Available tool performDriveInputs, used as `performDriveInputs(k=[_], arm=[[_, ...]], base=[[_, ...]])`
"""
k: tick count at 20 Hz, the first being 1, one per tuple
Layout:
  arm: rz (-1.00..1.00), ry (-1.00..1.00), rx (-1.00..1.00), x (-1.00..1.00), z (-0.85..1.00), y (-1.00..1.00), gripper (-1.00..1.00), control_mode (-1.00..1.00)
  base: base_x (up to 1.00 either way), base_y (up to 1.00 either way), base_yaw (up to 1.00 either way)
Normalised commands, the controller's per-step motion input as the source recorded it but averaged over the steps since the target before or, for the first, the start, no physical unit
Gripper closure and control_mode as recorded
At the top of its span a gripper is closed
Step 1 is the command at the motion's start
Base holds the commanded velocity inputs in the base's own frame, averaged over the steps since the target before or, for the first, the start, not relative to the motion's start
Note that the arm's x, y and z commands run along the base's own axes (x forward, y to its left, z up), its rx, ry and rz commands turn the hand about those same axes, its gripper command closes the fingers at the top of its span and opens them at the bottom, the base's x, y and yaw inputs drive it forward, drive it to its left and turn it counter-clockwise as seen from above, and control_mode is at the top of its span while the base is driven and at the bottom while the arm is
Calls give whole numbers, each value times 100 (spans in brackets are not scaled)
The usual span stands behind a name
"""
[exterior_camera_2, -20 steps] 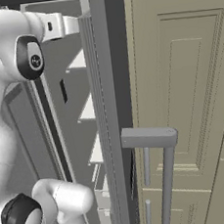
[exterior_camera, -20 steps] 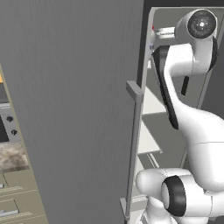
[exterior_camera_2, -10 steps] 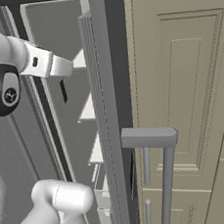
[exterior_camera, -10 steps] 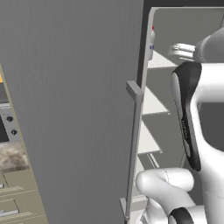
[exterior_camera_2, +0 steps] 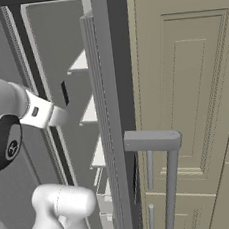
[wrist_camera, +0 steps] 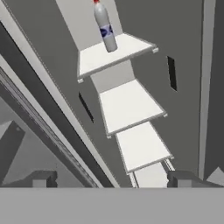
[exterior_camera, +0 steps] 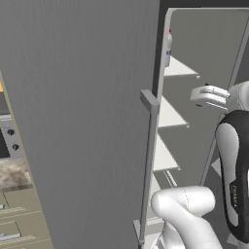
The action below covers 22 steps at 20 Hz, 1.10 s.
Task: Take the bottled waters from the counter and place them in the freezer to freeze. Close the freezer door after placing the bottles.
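Note:
A slim red-capped bottled water (wrist_camera: 105,29) with a blue label stands upright on the freezer's top white shelf (wrist_camera: 124,53); in the left base view the same bottle (exterior_camera: 168,44) peeks past the door edge. My gripper (wrist_camera: 112,179) is open and empty, well back from the bottle and facing the shelves. It hangs at mid height inside the freezer opening (exterior_camera: 200,96), also seen from the other side (exterior_camera_2: 64,99). The freezer door (exterior_camera: 82,112) stands wide open, its bar handle (exterior_camera: 150,146) toward me. A strip of the counter (exterior_camera: 12,172) shows at far left.
Lower white shelves (wrist_camera: 130,104) step down below the top one. The open door's edge (exterior_camera_2: 110,107) and handle (exterior_camera_2: 167,181) stand close on my right. Beige panelled cabinets (exterior_camera_2: 195,102) lie beyond it, and beige drawers (exterior_camera: 19,219) sit under the counter.
The hand has drawn back and down from the top shelf, where it was up by the bottle. The bottle stays standing on that shelf. The jaws stayed open throughout.

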Motion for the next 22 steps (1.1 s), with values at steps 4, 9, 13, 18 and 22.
performDriveInputs(k=[4,9,13,18,22], arm=[[32,20,0,-18,-50,4,-100,-100],[27,18,-13,-3,-54,0,-100,-100],[2,16,-21,0,-63,4,-100,-100],[0,12,-20,-8,-42,11,-100,-100],[0,13,-19,-8,-42,7,-100,-100]], base=[[0,0,0],[0,0,0],[0,0,0],[0,0,0],[0,0,0]])
